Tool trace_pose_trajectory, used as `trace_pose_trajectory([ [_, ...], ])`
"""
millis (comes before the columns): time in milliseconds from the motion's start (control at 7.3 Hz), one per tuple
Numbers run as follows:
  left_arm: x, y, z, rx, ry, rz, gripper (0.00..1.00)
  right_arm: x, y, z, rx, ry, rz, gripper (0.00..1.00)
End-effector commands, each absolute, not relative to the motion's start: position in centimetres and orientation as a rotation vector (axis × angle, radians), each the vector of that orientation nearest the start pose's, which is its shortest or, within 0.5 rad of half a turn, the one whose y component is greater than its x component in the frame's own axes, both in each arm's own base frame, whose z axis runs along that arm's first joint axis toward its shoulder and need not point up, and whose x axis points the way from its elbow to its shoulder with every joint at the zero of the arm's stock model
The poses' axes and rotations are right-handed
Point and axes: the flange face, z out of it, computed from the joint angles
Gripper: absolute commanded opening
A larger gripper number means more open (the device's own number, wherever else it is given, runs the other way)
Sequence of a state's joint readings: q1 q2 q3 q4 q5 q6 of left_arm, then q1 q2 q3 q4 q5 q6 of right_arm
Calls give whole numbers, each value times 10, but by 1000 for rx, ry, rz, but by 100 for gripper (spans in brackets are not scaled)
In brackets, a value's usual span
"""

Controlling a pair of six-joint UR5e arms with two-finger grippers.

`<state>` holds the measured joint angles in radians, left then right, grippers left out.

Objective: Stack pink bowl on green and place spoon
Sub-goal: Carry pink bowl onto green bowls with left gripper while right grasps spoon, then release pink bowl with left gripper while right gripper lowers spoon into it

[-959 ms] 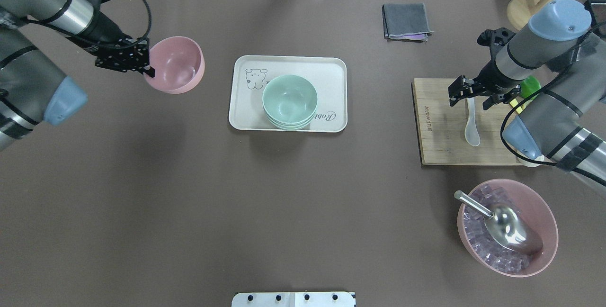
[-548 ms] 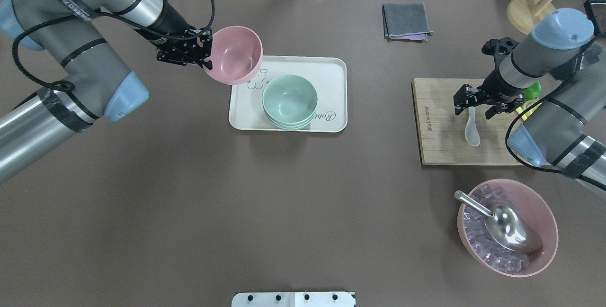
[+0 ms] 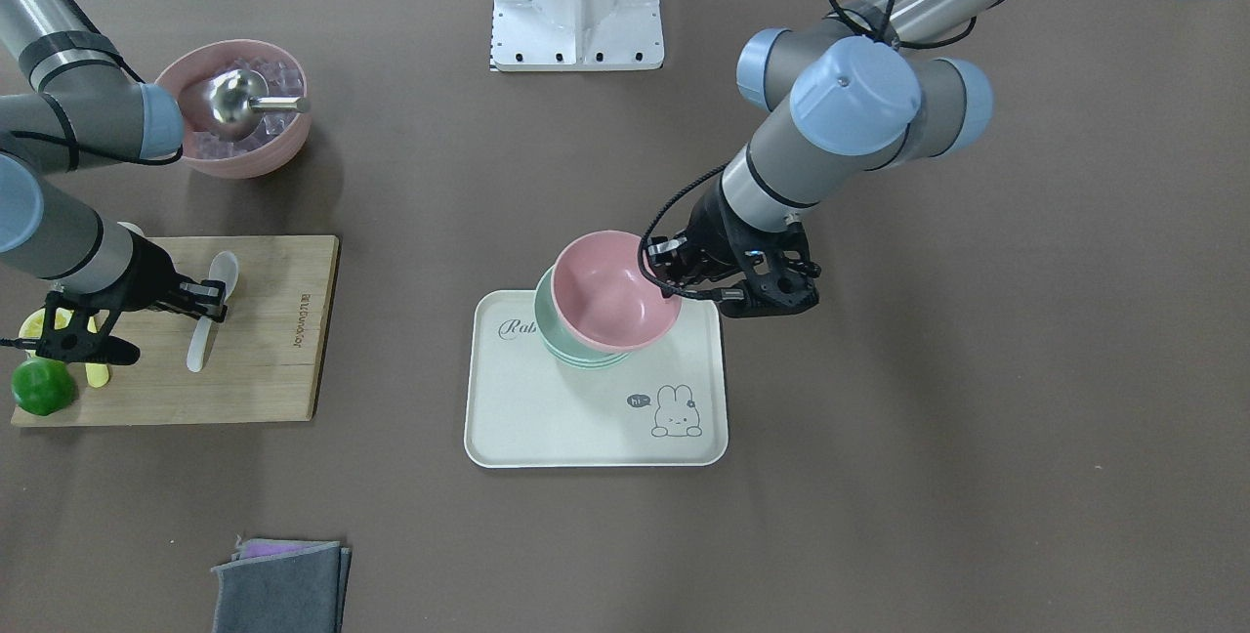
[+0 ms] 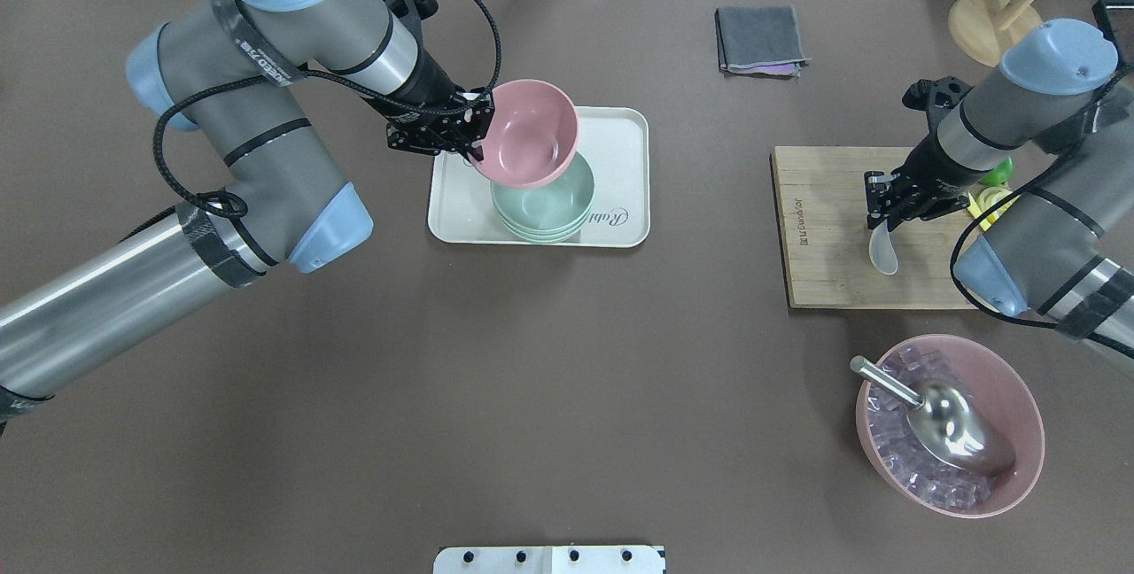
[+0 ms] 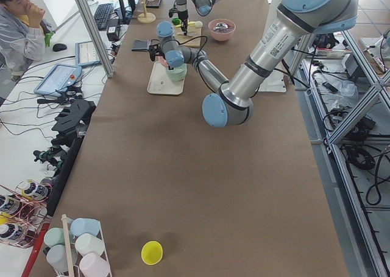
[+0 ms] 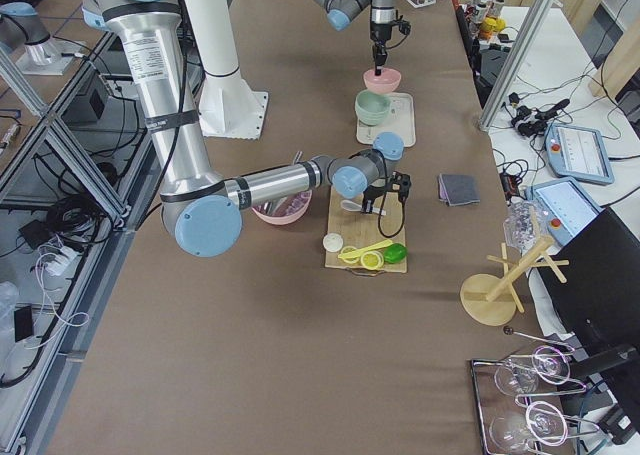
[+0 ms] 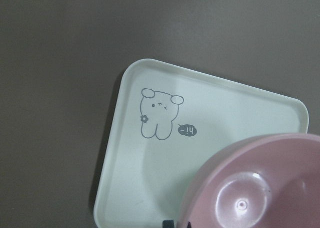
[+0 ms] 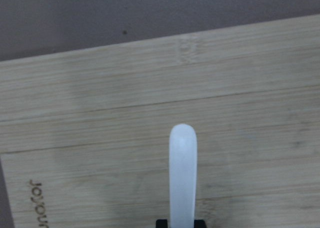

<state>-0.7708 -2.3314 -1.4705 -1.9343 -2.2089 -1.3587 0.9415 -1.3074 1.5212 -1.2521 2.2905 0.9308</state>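
My left gripper (image 4: 474, 138) is shut on the near-left rim of the pink bowl (image 4: 524, 133) and holds it tilted over the stack of green bowls (image 4: 545, 202) on the cream tray (image 4: 620, 140). The pink bowl overlaps the stack's far-left side; I cannot tell if they touch. The front view shows the pink bowl (image 3: 610, 291) over the green stack (image 3: 543, 320), with the left gripper (image 3: 674, 283) at its rim. My right gripper (image 4: 880, 202) is shut on the handle of the white spoon (image 4: 882, 251), which lies on the wooden board (image 4: 824, 237). The right wrist view shows the spoon (image 8: 182, 173) running forward from the jaws.
A pink bowl of ice cubes with a metal scoop (image 4: 948, 437) stands at the near right. A grey folded cloth (image 4: 760, 40) and a wooden stand (image 4: 983, 20) are at the far right. Green and yellow items (image 4: 997, 171) lie at the board's right end.
My left arm has carried the pink bowl right, from the table's left to over the green stack. My right gripper has come down and closed on the spoon's handle.
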Motion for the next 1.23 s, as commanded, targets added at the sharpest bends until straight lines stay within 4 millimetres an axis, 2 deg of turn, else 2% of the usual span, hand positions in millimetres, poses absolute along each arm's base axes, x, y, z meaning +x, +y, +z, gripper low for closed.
trace_pose_trajectory([
  [0,511,-536,187,-22,1112,-167,99,-325,-560,451,-102,-899,101,0],
  [137,524,-526,187,4,1102,-163,98,-340,-579,399,-105,-943,180,0],
  [274,512,-529,188,6,1106,-165,98,-357,-597,348,-121,-965,257,0],
  [411,478,-527,218,0,1106,-165,98,-364,-608,307,-132,-982,308,0],
  [548,411,-524,253,-2,1130,-65,98,-377,-621,259,-150,-1010,443,0],
  [685,360,-531,279,1,1137,-59,98,-409,-618,204,-155,-1035,536,0],
  [822,325,-531,308,5,1134,-27,98,-454,-597,181,-157,-1033,562,0],
  [959,295,-527,335,18,1125,6,98,-488,-572,169,-158,-1052,557,0],
  [1096,267,-531,348,28,1133,19,98,-512,-552,162,-151,-1091,588,0],
])
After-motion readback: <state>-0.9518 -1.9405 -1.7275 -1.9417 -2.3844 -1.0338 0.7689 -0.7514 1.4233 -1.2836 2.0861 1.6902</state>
